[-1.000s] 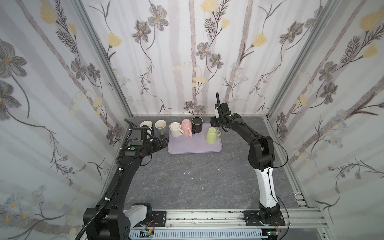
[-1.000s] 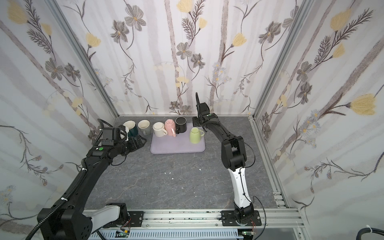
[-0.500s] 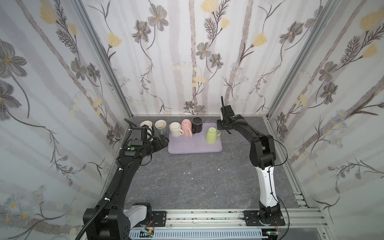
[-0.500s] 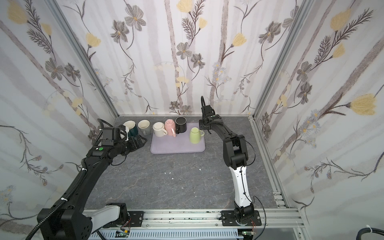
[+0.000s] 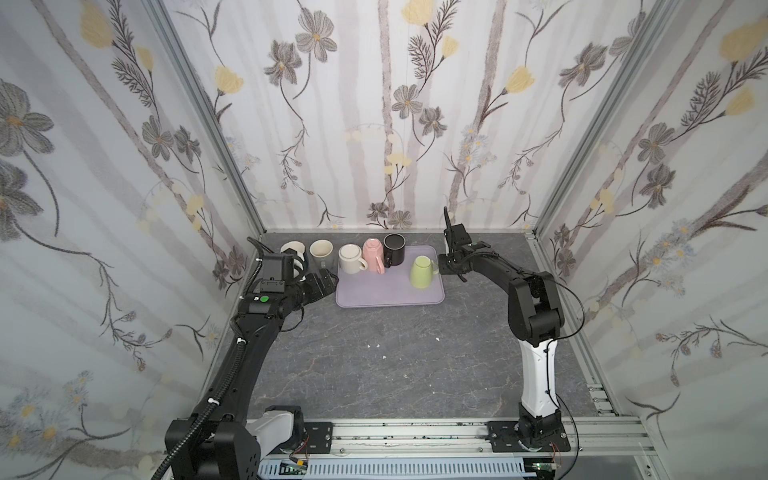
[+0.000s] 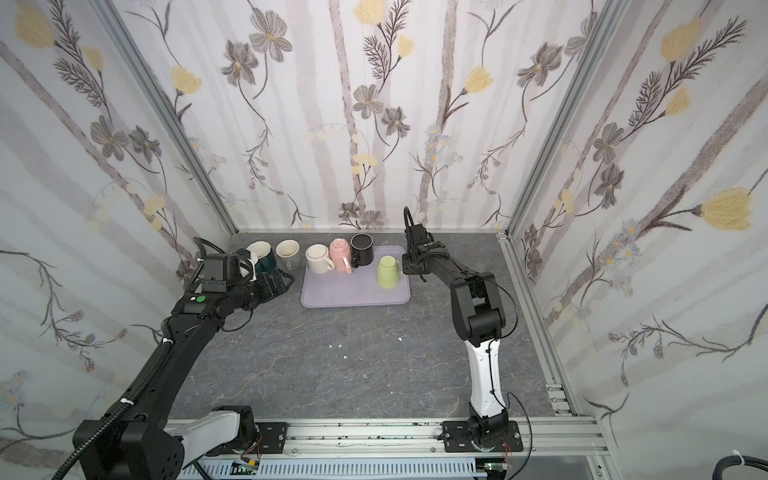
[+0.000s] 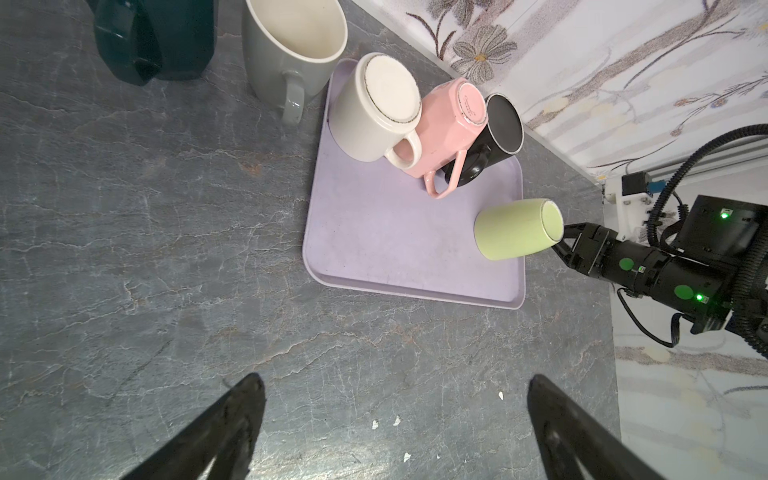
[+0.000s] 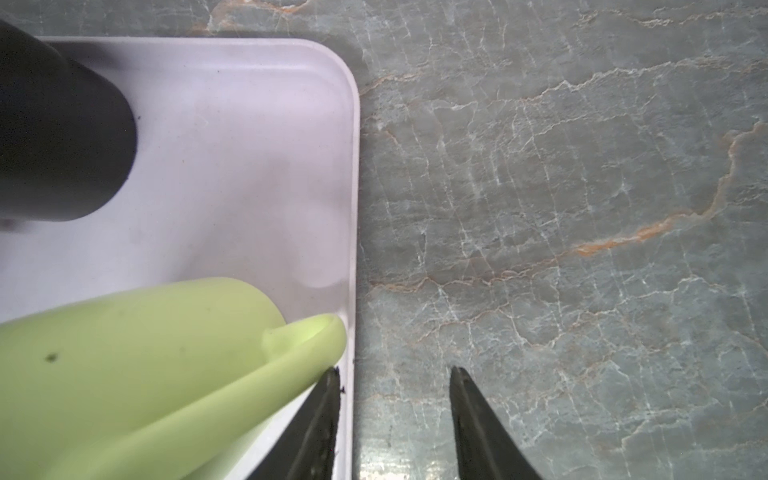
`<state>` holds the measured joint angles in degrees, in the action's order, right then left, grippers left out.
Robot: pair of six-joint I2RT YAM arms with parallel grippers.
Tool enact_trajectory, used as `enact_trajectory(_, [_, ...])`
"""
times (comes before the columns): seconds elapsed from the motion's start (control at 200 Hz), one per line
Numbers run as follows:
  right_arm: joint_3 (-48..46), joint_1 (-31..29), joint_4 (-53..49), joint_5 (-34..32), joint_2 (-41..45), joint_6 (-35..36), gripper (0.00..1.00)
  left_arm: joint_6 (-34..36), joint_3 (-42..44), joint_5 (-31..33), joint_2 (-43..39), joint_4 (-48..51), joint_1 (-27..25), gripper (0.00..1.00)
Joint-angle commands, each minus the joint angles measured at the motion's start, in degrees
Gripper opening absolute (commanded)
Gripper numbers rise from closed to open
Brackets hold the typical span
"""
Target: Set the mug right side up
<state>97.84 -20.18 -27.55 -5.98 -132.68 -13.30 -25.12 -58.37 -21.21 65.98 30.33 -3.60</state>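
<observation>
Right wrist view: right jaws are standing apart, empty, beside the mug (image 8: 124,365) handle (image 8: 305,345). They are probably needing to straddle it first.

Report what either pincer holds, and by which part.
Nothing is held: right pincer open beside the handle of the green mug, gap empty; left pincer open, empty.

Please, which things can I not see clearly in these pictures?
- Dark teal mug: cut off by the picture edge in the left wrist view; in both top views the left arm's camera hides part of it.
- Green mug handle: blurred in the right wrist view, so contact with a finger of the right gripper is unclear.
- Its jaw gap: too small in both top views.
</observation>
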Motion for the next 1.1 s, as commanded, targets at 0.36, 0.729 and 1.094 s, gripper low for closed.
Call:
enact_trajectory(0.36, [-1.78,-3.14,5.32,-3.40,3.28,11.25,0.55,-0.01,0.30,-0.28,-1.29,-0.89,-0.02,1.00])
enact_trajectory(0.729, [-1.96,0.53,4.94,2.07,6.65,10.99,0.59,0.14,0.27,0.27,-0.85,-0.75,-0.09,1.00])
enact_trajectory(1.094, [10.60,1.33,0.82,4.59,-2.47,7.85,0.58,-0.03,0.10,-0.22,0.03,-0.92,-0.10,1.00])
